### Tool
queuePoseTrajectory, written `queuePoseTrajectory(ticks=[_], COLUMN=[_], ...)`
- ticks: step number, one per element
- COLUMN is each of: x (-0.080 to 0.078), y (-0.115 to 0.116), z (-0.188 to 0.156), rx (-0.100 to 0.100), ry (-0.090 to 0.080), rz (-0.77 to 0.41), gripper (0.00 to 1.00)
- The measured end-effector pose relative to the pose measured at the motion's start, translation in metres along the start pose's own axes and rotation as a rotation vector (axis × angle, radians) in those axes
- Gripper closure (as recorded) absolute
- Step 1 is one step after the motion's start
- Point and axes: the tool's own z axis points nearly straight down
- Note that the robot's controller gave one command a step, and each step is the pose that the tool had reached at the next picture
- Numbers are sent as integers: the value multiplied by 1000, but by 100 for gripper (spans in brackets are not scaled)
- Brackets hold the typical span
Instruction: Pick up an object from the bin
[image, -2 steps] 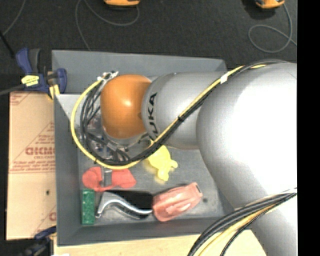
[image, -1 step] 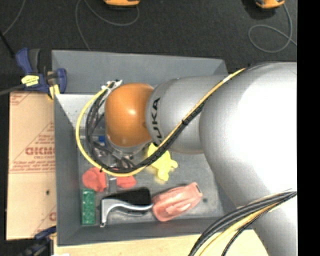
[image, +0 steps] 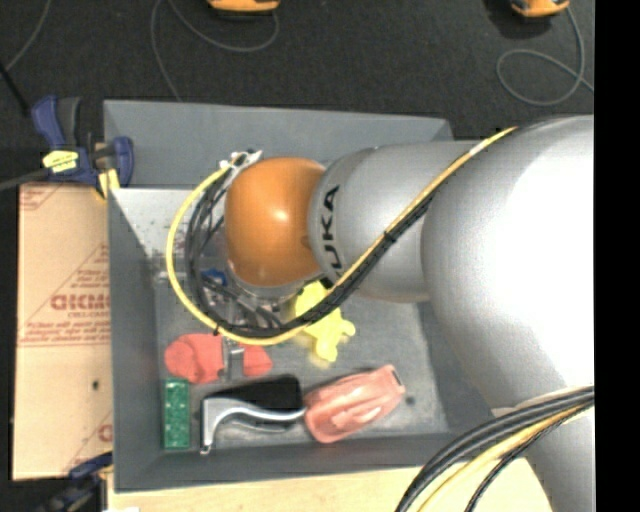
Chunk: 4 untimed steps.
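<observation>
Dark matte floor beyond the far side, grey metal bin (image: 135, 400) in the middle. KUKA arm (image: 480, 230) comes in from the right and covers most of the bin's right half. Orange wrist cover (image: 268, 220) sits over the bin's left-centre, with a yellow cable (image: 178, 250) and a bundle of black leads looped round it.

Jaws: tucked under the wrist hardware, can't tell if they're spread or pressed together. Nothing visibly between them.

Closest thing to the wrist end is the yellow knobbly toy; a red lumpy soft piece (image: 195, 357) is on the bin floor at lower left, just below the cover. A smaller red lump (image: 256, 361) lies just to its right, and a short grey metal bit shows between the two. Can't tell whether they touch.

Contents besides the red pieces, all along the near side:
- yellow knobbly toy (image: 328, 335), centre, partly under the arm
- green studded block (image: 177, 413), upright against the left wall, near corner
- black-and-silver handled tool (image: 252, 402), lying flat just right of the block
- translucent pink ridged piece (image: 352, 402), touching the tool's right end, tilted up to the right

Everything rests on the bin floor.
</observation>
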Motion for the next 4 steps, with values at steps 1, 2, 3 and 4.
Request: queuePoseTrajectory(ticks=[1, 2, 3, 4], x=[3, 16, 16, 17], y=[2, -1, -1, -1], z=[38, 41, 41, 37], rx=[-3, -1, -1, -1], ry=[-5, -3, -3, 1], rz=[0, -32, -32, -31], gripper=[0, 100, 100, 100])
